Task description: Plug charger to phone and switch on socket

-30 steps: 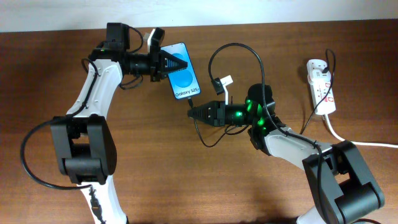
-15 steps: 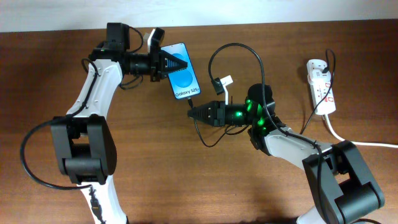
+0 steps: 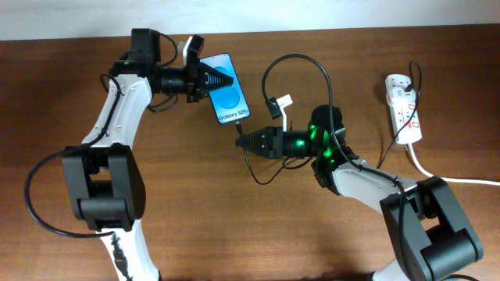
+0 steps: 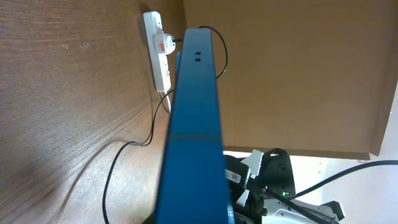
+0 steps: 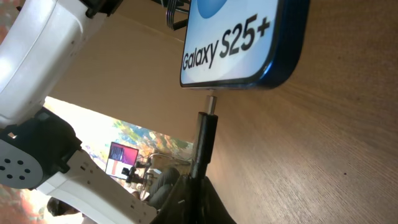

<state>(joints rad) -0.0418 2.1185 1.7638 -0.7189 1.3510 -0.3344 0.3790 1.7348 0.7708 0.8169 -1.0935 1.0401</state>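
brown wood-grain table (image 3: 203, 211), pale wall strip (image 3: 351, 14) along its far edge, small lit screen (image 5: 122, 154) in background

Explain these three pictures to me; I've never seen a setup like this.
These are two robot arms at a wooden table. One picture looks down from above; the other two come from a camera on each wrist. The left gripper pinches the phone by its edge, its screen lit blue. The right gripper holds the charger by its plug, whose metal tip sits right at the phone's bottom edge, not pushed fully in. The white socket lies towards the right side of the overhead picture, away from both grippers.
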